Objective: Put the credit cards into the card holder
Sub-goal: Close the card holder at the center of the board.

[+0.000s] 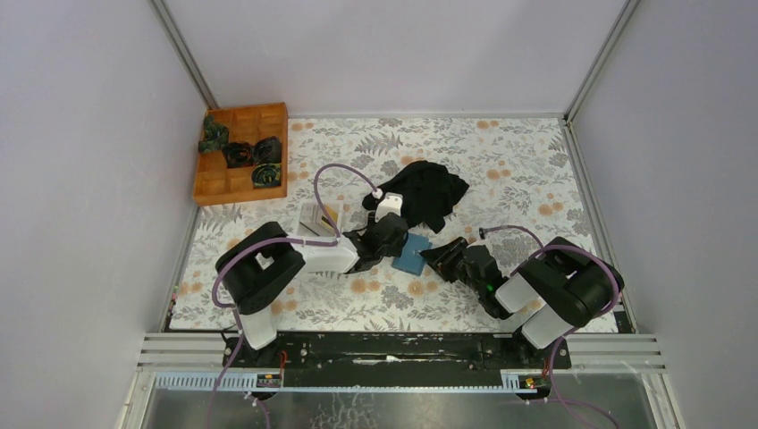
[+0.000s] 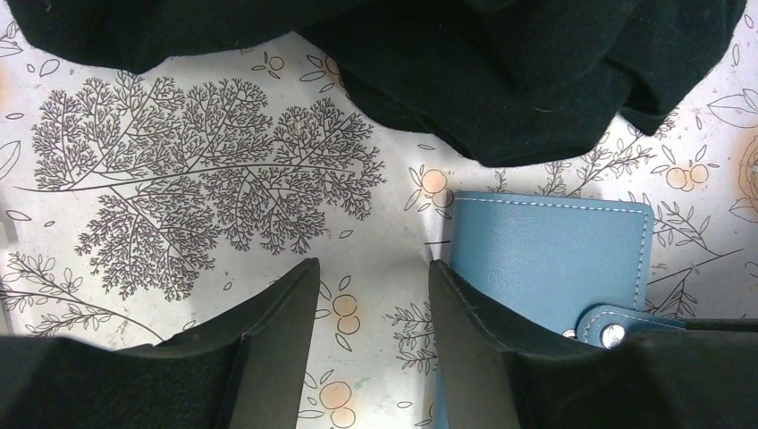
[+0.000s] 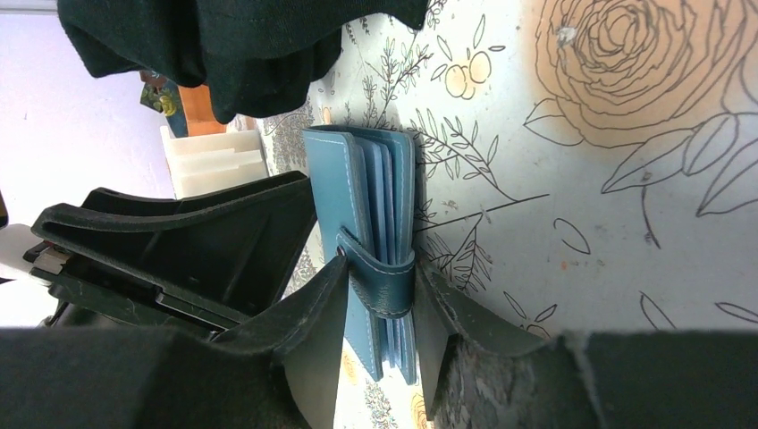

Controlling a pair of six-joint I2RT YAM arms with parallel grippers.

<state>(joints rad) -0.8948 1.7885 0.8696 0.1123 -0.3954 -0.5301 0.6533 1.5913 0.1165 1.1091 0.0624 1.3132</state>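
Teal-blue card holder at mid-worktop, at 6 o'clock of the black cloth. Its strapped edge between the right fingers, one by each face, not yet closed tight. Left fingers half open, holding nothing, the holder's edge under the 3 o'clock finger. Held shut by its snap strap; long edge running 12 to 6 in the right wrist view. Credit cards possibly in the white tray at 10 o'clock, too small to tell.
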